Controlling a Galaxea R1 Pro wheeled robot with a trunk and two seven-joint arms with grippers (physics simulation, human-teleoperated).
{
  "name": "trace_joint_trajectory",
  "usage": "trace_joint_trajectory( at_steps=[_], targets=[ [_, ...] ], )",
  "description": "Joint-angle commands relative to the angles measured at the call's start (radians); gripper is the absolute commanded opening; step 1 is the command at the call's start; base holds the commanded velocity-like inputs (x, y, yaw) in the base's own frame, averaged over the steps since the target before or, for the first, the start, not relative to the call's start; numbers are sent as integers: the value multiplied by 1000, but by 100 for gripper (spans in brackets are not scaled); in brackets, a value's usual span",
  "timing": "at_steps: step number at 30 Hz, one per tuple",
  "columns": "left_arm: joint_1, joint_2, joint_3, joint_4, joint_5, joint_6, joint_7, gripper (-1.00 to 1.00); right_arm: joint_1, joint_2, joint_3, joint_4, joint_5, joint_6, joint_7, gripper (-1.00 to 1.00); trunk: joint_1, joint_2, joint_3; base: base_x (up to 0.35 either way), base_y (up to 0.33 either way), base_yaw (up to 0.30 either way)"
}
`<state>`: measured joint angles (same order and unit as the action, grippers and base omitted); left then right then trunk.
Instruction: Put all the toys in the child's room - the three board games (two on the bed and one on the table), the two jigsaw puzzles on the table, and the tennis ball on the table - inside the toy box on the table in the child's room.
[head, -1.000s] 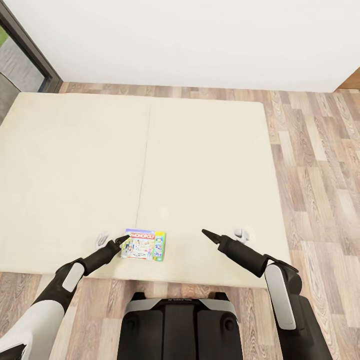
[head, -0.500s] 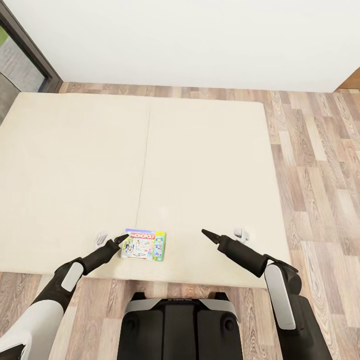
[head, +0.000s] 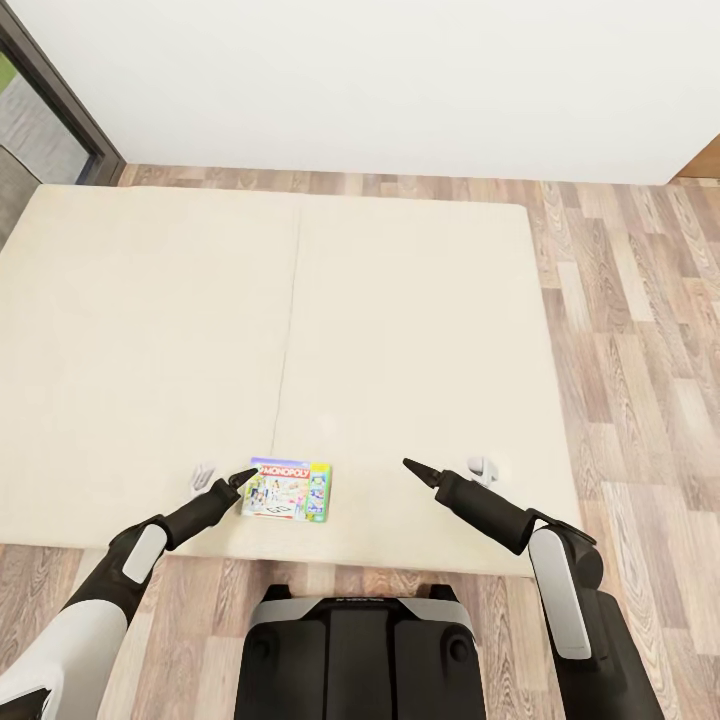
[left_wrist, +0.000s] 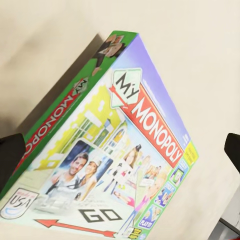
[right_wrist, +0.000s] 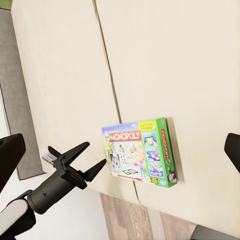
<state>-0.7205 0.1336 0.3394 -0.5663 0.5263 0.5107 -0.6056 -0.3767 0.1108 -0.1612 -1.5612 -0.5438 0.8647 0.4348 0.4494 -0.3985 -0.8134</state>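
Head view high, facing down; left wrist close, right wrist farther; all share board game (head: 289, 490).

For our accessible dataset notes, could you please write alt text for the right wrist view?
A My Monopoly board game lies flat near the edge of a cream-beige bed. The left end effector, its two dark fingers spread open, sits just beside the box without gripping it. Wood-plank floor shows past the bed's edge.

Both arms reach forward and low from the trunk, the left gripper (head: 243, 479) with its two dark fingers spread apart in a V, and the right gripper (head: 412, 466) pointing forward-left, its fingers seeming spread too.
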Motion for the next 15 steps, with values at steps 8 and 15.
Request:
trace_joint_trajectory(
  at_steps=[8, 15],
  targets=[
    [0, 0, 4, 0, 4, 7, -2, 100, -1, 1, -3, 0, 2, 7, 5, 100, 1, -1, -1, 8, 0, 0],
    [0, 0, 4, 0, 4, 6, -2, 100, -1, 1, -2, 0, 2, 7, 5, 100, 1, -1, -1, 22, 0, 0]
  ],
)
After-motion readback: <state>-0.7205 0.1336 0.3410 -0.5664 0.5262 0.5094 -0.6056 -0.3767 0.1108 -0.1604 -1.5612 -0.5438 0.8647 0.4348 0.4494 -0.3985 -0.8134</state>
